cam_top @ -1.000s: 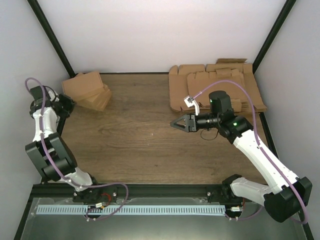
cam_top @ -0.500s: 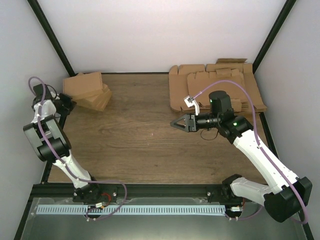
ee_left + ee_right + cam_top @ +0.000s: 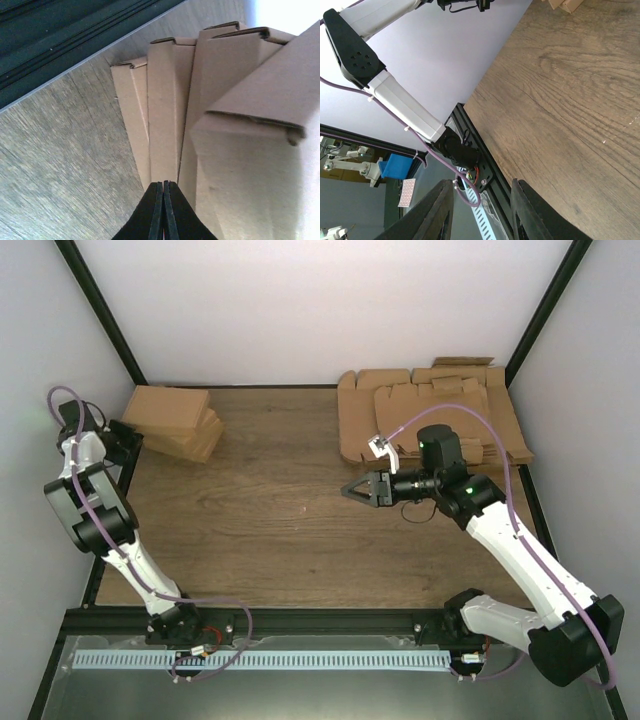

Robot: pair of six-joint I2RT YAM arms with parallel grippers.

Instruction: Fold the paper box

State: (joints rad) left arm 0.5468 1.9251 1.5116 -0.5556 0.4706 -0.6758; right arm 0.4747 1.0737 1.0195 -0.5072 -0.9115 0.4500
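No single paper box shows apart from the piles; the folded box is on top of the left pile. My left gripper (image 3: 128,436) is at the far left edge of the table, shut with nothing between its fingers. In the left wrist view its closed tips (image 3: 163,184) point at the ends of a pile of folded brown cartons (image 3: 165,100), close to them. My right gripper (image 3: 352,488) hangs open above the middle right of the table, pointing left. The right wrist view shows its fingers (image 3: 442,210) apart with only table and frame between them.
The pile of folded cartons (image 3: 175,425) sits at the back left. A thick stack of flat die-cut cardboard sheets (image 3: 430,410) lies at the back right, behind my right arm. Black frame posts (image 3: 100,310) and white walls close in the table.
My left arm has stretched out further along the left wall, its gripper lower and still shut. The top carton of the left pile has turned clockwise. The right arm has barely moved.
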